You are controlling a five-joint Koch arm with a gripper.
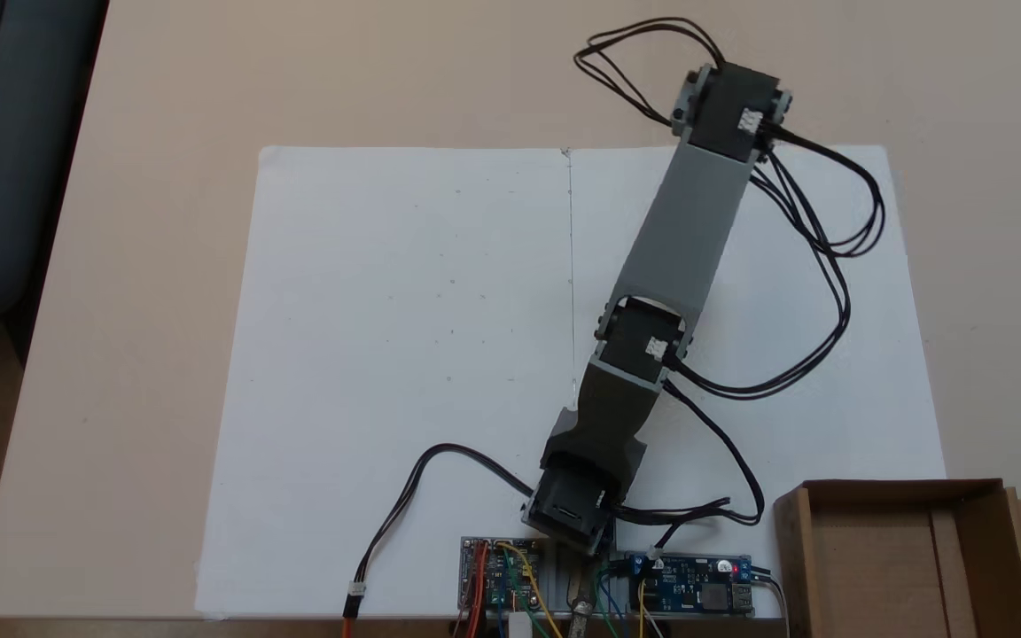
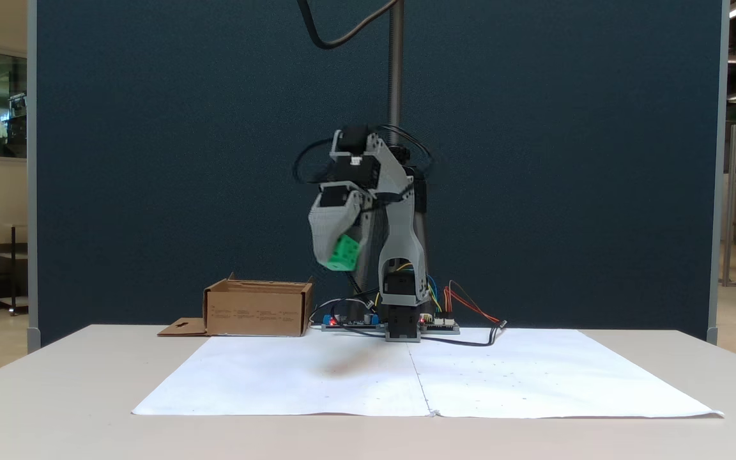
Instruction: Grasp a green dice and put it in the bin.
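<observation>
One table (image 2: 55, 364) is seen in both fixed views, covered by two white paper sheets (image 1: 404, 354) laid edge to edge, with one arm (image 1: 688, 221) mounted at their edge beside two circuit boards (image 1: 692, 585). One bin (image 2: 258, 310) of brown cardboard is stood on the table near the arm's base, open side up. One green dice (image 2: 344, 252) is pinched by the gripper (image 2: 337, 254) in the air, well above the paper and higher than the bin.
</observation>
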